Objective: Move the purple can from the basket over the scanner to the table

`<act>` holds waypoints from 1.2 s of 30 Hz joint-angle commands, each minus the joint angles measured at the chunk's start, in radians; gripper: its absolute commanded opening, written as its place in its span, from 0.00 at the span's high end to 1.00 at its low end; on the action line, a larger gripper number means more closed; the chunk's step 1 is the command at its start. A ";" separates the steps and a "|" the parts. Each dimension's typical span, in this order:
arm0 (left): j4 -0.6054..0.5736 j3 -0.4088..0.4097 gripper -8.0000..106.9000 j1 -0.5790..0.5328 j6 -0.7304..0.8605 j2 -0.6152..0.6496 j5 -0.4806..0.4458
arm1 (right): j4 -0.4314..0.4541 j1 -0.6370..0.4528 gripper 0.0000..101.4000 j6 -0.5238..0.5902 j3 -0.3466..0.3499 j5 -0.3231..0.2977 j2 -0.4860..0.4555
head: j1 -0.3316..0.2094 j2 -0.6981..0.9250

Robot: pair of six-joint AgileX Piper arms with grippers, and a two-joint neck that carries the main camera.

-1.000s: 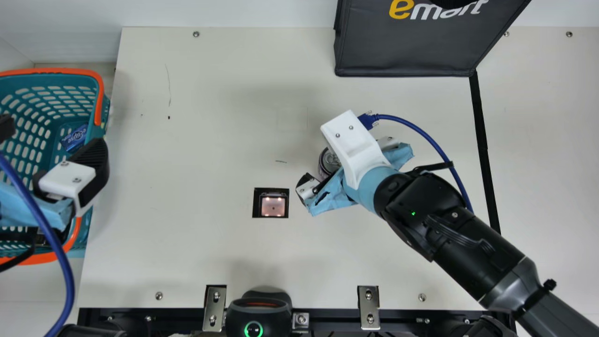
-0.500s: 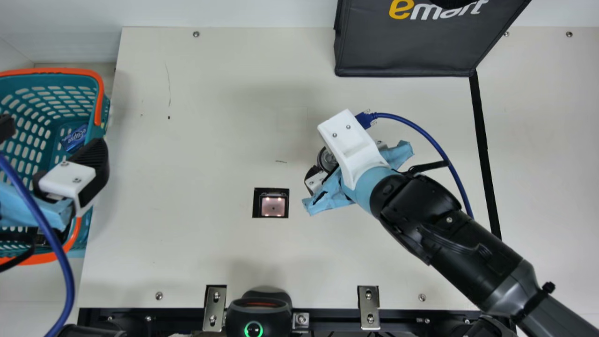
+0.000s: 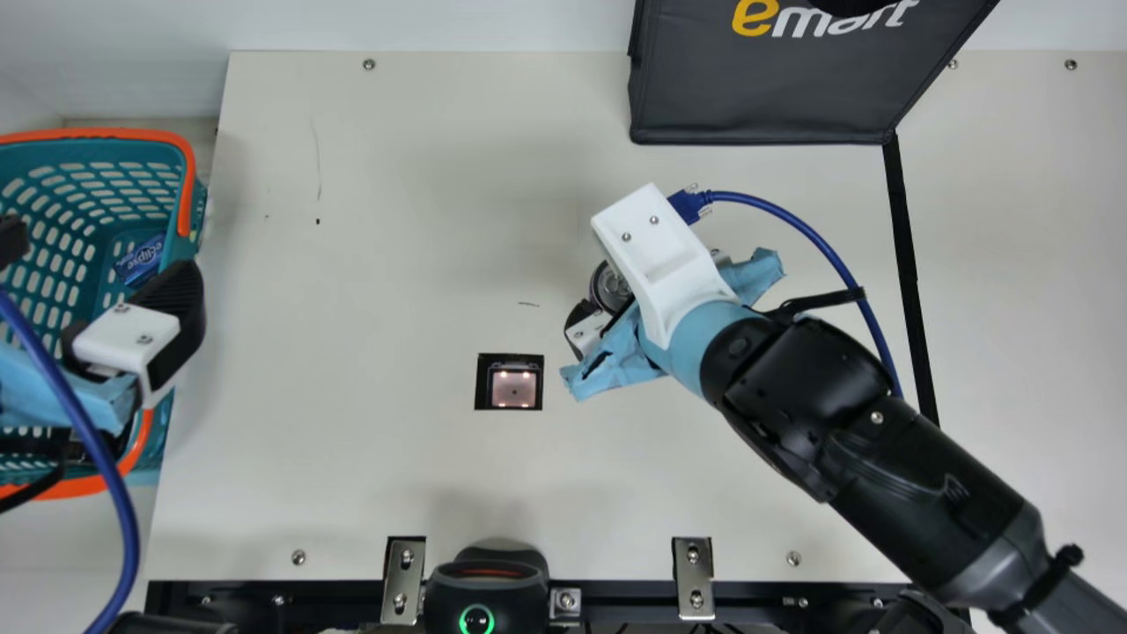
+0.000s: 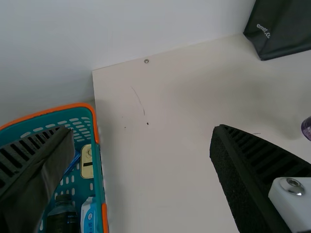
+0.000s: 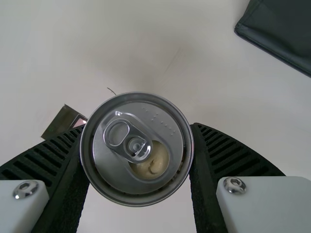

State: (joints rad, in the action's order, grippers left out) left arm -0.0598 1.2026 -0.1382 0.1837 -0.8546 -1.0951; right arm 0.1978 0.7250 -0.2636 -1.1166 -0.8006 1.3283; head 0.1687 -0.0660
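Right gripper (image 5: 137, 126) pinches can (image 5: 109, 180) by opposite sides, upright near scanner (image 3: 514, 388), probably to leave its base free for scan or set-down; left gripper (image 4: 142, 129) sits wide at basket (image 3: 97, 134), likely parked clear.

At the far side of the main view, a black bag (image 3: 757, 88) with yellow and white lettering is in front of a white wall (image 3: 423, 25). A black strip (image 3: 905, 255) runs from near the bag's lower right corner toward the near side. Along the near side, 2 long metal brackets (image 3: 404, 581) sit well apart, with 1 smaller bracket (image 3: 567, 602) between them. At the left lies 1 blue packet (image 3: 141, 261) with white print. The left wrist view shows 1 cream-yellow case (image 4: 87, 161), and 1 dark bottle (image 4: 62, 221) beside 1 white-and-blue pack (image 4: 89, 216).
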 commanded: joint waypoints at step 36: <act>0.000 0.000 0.15 0.000 0.000 0.000 0.000 | -0.543 -1.151 1.00 0.682 -0.082 -0.043 0.087 | -0.030 -0.311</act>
State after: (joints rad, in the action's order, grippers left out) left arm -0.0598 1.2026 -0.1382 0.1837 -0.8546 -1.0951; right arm -0.3375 -0.3452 0.3871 -1.1810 -0.8411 1.3897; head 0.1687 -0.3743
